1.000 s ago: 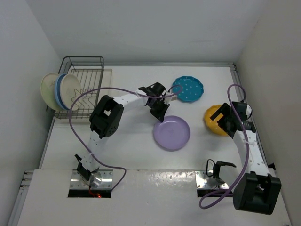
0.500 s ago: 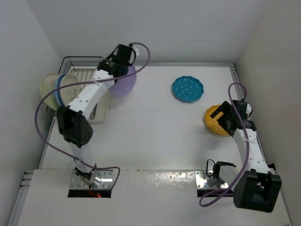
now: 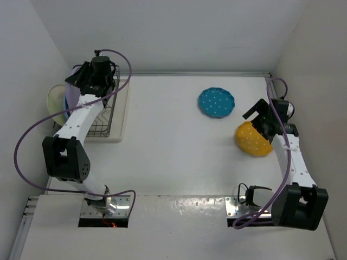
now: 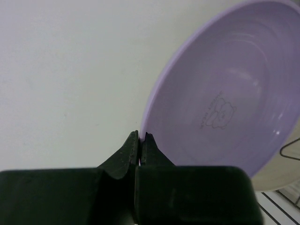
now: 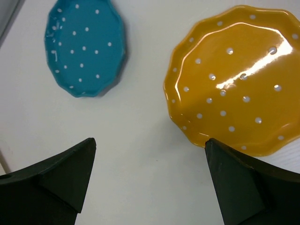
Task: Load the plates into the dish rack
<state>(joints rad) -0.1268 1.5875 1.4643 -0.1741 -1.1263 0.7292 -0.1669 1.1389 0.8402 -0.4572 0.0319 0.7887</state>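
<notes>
Lavender plate (image 4: pixel 220 108) pinched in L claw (image 4: pixel 140 139) at rack (image 3: pixel 107 122).

- Lavender plate (image 4: pixel 220 93): plain and glossy, with a small printed mark on its face; stood on edge above the rack, its rim pinched between the jaws of the left gripper (image 4: pixel 140 143).
- Teal plate (image 3: pixel 216 102): white dots, scalloped rim; lay flat on the surface, far centre-right.
- Orange-yellow plate (image 5: pixel 239 79): white dots, wavy rim; lay flat near the right edge, close to the teal plate but apart from it.
- Cream plate (image 3: pixel 54 100): upright at the rack's left side, partly hidden.
- Light blue plate (image 3: pixel 65 103): only a sliver showed, just beside the cream plate.
- Dish rack (image 3: pixel 122 108): dark wire on a beige tray, in the far-left corner.
</notes>
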